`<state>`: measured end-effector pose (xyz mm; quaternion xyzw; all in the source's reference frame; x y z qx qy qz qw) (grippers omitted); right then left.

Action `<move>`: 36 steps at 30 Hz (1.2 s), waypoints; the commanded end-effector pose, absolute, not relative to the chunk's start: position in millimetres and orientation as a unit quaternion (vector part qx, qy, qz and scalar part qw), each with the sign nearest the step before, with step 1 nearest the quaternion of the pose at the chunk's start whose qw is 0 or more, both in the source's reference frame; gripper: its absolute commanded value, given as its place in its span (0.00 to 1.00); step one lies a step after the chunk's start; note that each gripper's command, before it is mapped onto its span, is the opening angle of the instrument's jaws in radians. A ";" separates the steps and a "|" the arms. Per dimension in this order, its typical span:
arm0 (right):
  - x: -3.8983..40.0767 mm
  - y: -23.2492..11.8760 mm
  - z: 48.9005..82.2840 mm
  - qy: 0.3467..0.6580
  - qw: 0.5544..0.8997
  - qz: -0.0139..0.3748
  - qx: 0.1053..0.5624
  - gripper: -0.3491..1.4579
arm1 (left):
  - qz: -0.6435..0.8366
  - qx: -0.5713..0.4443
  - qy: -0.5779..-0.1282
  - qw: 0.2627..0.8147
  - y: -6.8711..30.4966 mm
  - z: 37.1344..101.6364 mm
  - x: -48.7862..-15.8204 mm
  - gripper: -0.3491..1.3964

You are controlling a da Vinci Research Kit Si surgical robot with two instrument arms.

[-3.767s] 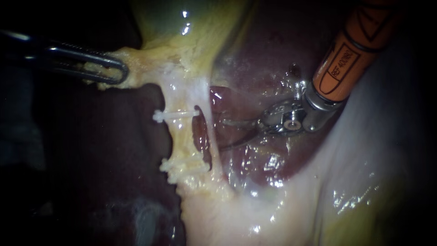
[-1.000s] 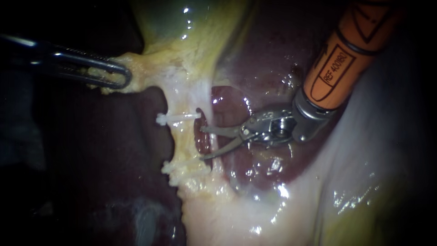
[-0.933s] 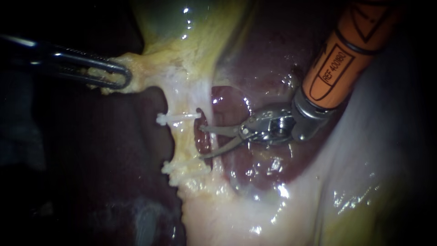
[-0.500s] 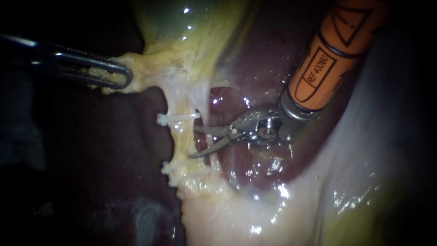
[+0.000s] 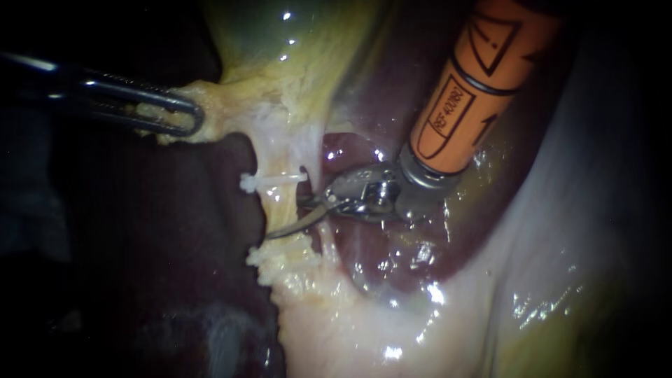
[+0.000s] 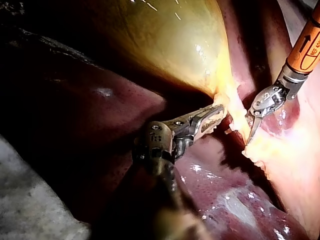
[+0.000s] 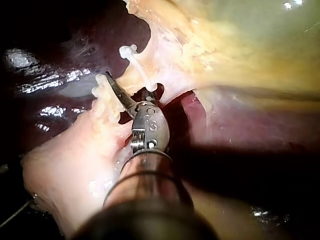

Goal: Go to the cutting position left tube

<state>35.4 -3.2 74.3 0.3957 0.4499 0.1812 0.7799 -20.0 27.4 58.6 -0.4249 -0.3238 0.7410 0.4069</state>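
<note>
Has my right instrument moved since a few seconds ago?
Yes. The right instrument has advanced leftward toward the upper clip, its tip now reaching across the clipped tube just above the lower clips.

Printed label (image 5: 451,112) with arrow signs on the right instrument (image 5: 292,215)

Narrow stretch of left tube (image 5: 278,203) between upper clip (image 5: 271,180) and lower clips (image 5: 276,253), straddled by right instrument (image 5: 285,219), jaws apart. Liver (image 5: 175,231) crowding at 9 o'clock, thin pale strand (image 5: 326,241) close at 3. Left instrument (image 5: 168,115), clamped on yellow tissue (image 5: 210,105), well clear at 10 o'clock.
</note>
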 end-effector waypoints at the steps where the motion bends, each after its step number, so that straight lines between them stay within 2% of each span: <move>1: 35.7 -3.2 74.3 0.450 0.779 0.182 0.397 0.87 | 0.741 -0.425 -0.324 0.407 27.4 58.6 -20.0 0.00; 20: 38.7 -4.1 73.1 0.478 0.743 0.184 0.431 0.91 | 0.741 -0.425 -0.324 0.407 27.4 58.5 -20.0 0.00; 36: 40.4 -4.9 67.5 0.510 0.705 0.179 0.460 0.92 | 0.741 -0.425 -0.324 0.407 27.4 58.5 -20.0 0.00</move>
